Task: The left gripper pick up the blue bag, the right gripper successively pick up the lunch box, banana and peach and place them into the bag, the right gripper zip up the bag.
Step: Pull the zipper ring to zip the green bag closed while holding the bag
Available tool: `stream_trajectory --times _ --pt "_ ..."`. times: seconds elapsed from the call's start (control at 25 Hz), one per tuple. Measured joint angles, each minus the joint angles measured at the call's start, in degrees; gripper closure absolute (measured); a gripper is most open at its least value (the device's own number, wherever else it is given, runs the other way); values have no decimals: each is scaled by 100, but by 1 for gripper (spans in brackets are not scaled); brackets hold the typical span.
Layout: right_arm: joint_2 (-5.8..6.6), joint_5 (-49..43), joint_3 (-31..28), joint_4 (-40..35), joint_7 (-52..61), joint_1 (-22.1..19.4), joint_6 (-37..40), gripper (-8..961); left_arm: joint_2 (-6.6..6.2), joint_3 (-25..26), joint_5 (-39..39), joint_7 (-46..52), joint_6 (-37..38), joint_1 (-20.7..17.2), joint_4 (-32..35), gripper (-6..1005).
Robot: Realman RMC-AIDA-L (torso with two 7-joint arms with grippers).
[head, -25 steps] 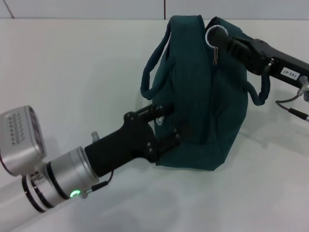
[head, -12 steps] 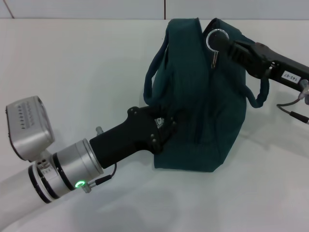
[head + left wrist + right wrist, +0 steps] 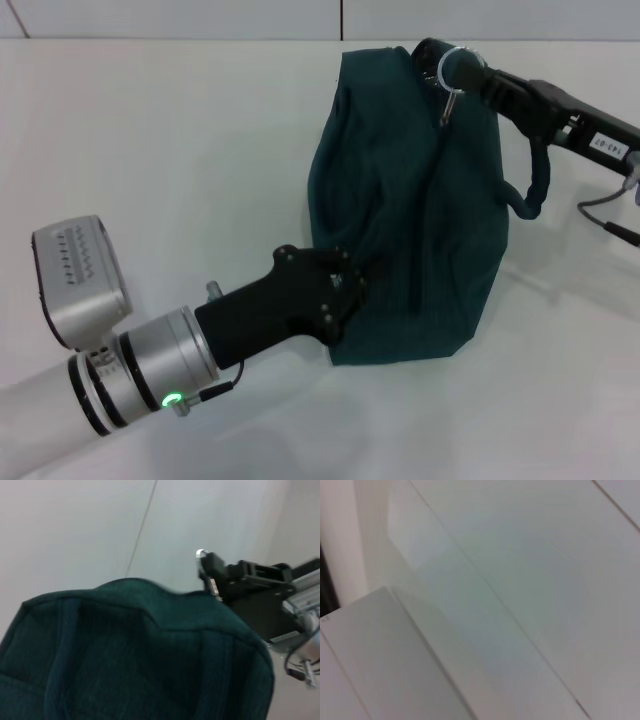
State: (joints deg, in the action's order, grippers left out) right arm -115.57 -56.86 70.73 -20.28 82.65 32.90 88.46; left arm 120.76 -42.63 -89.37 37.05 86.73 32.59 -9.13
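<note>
The blue bag [image 3: 415, 210] stands on the white table, its zip line running up its middle. It fills the lower part of the left wrist view [image 3: 125, 660]. My left gripper [image 3: 348, 285] is shut on the fabric at the bag's near lower side. My right gripper [image 3: 452, 68] is at the bag's far top end, shut on the silver ring zipper pull [image 3: 465, 62], with the small tab hanging below it. It also shows beyond the bag in the left wrist view [image 3: 212, 575]. One padded handle [image 3: 532, 190] hangs under the right arm. The lunch box, banana and peach are out of view.
The white table [image 3: 180, 150] spreads to the left and front of the bag. A pale wall edge runs along the back. The right wrist view shows only pale flat surfaces. A cable [image 3: 610, 215] hangs by the right arm.
The right gripper has kept the zipper ring at about the same spot on the bag's top. The bag has slumped a little. The left gripper has drawn nearer and lower, and the left handle loop no longer shows.
</note>
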Motion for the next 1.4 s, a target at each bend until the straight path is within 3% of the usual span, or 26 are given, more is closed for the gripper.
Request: stream_trajectory --times 0.76,0.92,1.2,1.4 --pt "9 133 -32 -48 -42 108 -680 950 -31 -15 -775 -557 261 -75 90 917" --pt "-18 103 130 -53 -150 22 -517 950 -23 0 -767 -591 697 -214 357 911" --pt "-35 95 164 -102 -1052 -435 495 950 -82 18 -729 -241 1435 -438 1135 900" --pt "7 118 146 -127 -1226 -515 537 950 -159 -31 -839 366 1687 -543 1800 892"
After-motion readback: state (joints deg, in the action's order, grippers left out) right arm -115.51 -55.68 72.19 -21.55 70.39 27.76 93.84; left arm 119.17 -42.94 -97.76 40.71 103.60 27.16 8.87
